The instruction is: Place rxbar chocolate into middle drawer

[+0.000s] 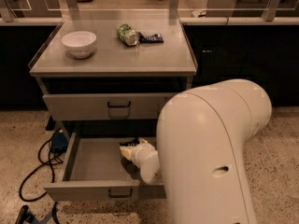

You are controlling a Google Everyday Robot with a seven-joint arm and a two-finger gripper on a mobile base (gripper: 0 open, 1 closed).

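The middle drawer (88,164) is the lowest one and stands pulled open, with its grey front and dark handle (120,193) toward me. My gripper (129,149) is down inside the drawer, near its back middle, at the end of the big white arm (210,153). A small dark shape (133,142) shows at the gripper's tip. I cannot tell if it is the rxbar chocolate. The arm hides the drawer's right part.
The grey drawer above (107,105) is shut. On the cabinet top (112,59) stand a white bowl (79,43), a green can on its side (126,34) and a dark blue bar (151,38). Black cables and a blue box (58,141) lie on the floor to the left.
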